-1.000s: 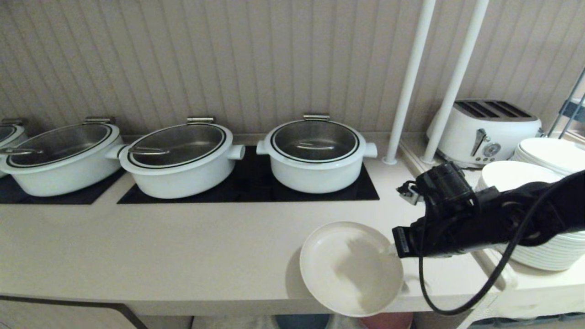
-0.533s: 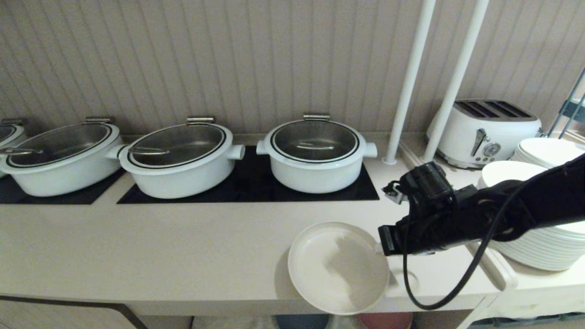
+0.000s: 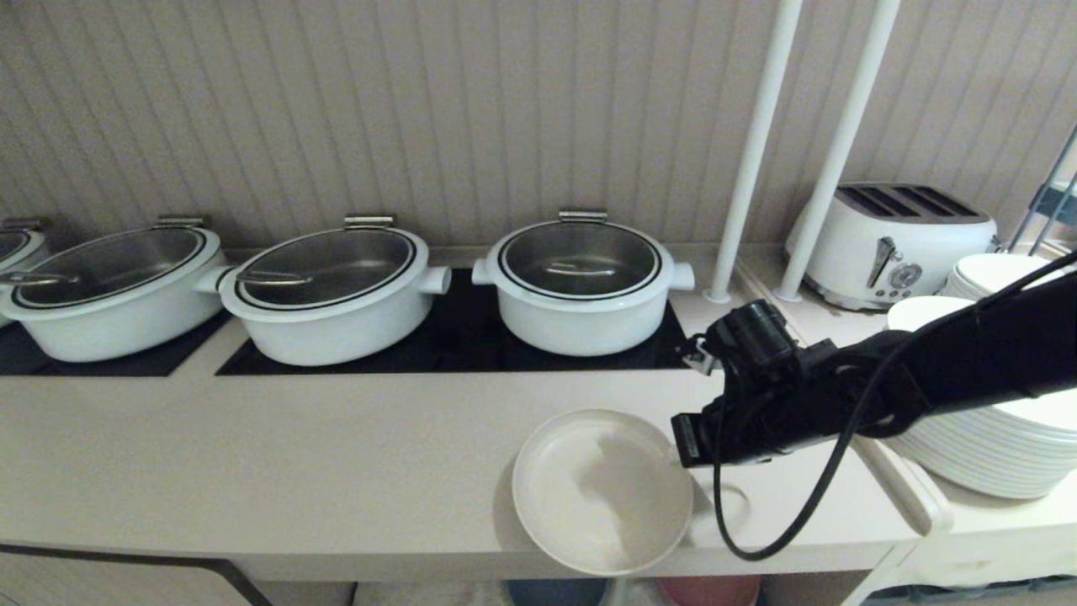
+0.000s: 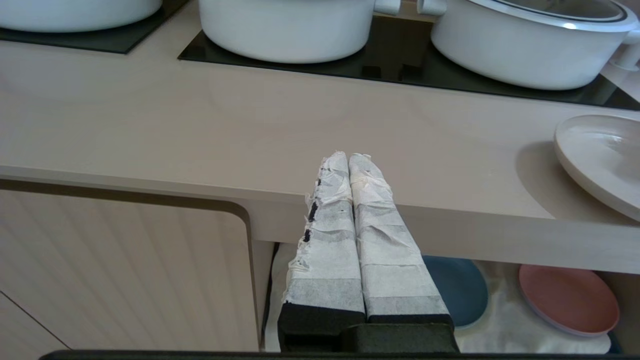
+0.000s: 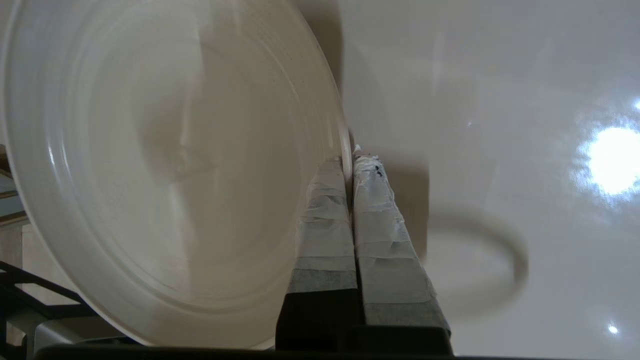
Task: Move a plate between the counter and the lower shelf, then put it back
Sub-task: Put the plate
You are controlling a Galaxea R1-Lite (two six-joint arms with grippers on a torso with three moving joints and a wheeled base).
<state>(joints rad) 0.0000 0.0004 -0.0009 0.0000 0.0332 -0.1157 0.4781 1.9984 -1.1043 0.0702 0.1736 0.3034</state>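
While the black right arm reaches in from the right side of the scene, its right gripper (image 3: 683,453) is clamped on the right-hand rim of the small round matte cream-beige plate (image 3: 599,490); the tape-wrapped fingers (image 5: 372,220) are pressed together with only the thin rim between them. The plate sits over the near edge of the long pale beige counter (image 3: 294,454), its nearest part hanging past that edge, and whether it rests on the slab or is lifted just clear cannot be told; a faint ring mark (image 3: 730,505) shows on the counter just right of it. On the black glass hob panels (image 3: 454,345) at the far side stand white lidded pots (image 3: 582,286), the rightmost straight beyond the plate; a white toaster (image 3: 892,244) sits far right behind two white poles (image 3: 757,143), and a stack of glossy white plates (image 3: 1001,454) lies on the side ledge under the arm. No brand, label or writing can be read on any of these. The left gripper (image 4: 348,159) hangs near the counter's front edge, well left of the plate, its taped fingers closed against each other and empty; below, on the wrinkly off-white cloth of the lower shelf (image 4: 505,330), lie a blue plate (image 4: 462,290) and a pink plate (image 4: 567,298).
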